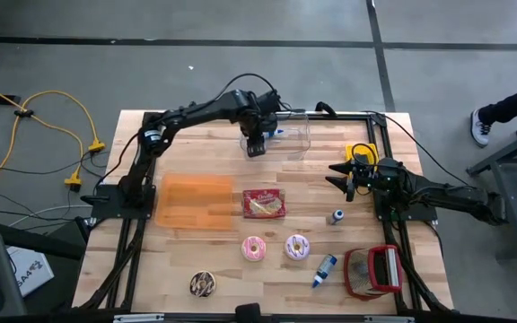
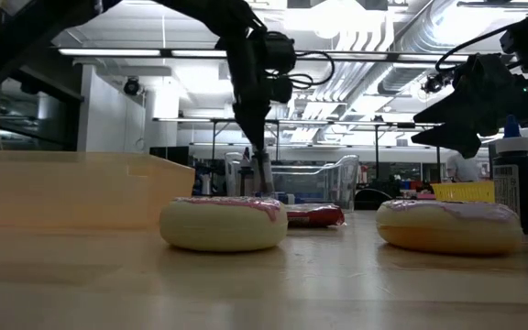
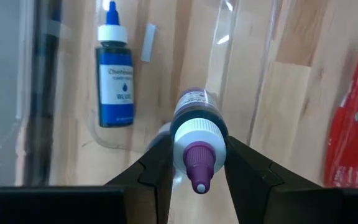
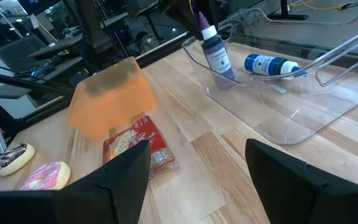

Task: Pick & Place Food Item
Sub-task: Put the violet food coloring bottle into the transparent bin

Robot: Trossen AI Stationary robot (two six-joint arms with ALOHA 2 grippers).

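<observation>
A small bottle of purple liquid (image 3: 196, 118), with a white cap and a purple nozzle, is in my left gripper (image 1: 256, 146), which is shut on it over the clear plastic bin (image 1: 285, 136) at the table's far middle. The right wrist view shows the purple bottle (image 4: 217, 56) tilted, nozzle up, its base down inside the clear bin (image 4: 303, 118) near the wall. A blue bottle (image 3: 115, 74) lies on its side on the bin's floor. My right gripper (image 1: 341, 177) waits open at the table's right side, holding nothing. My left gripper pinches the bottle at its white cap (image 3: 179, 140) between its two fingers (image 3: 151, 174), one on each side. The fingers come from above, slanting down along the bottle. The bottle hangs tilted below them, nozzle up; I cannot tell whether its base touches the bin's floor.
An orange bin (image 1: 196, 202) stands left of a red snack packet (image 1: 264, 205). Two pink doughnuts (image 1: 255, 248) (image 1: 296, 246) and a chocolate one (image 1: 203, 284) lie near the front. A small bottle (image 1: 337, 216), a blue tube (image 1: 324, 269) and a red-and-white item (image 1: 372, 272) lie at the right.
</observation>
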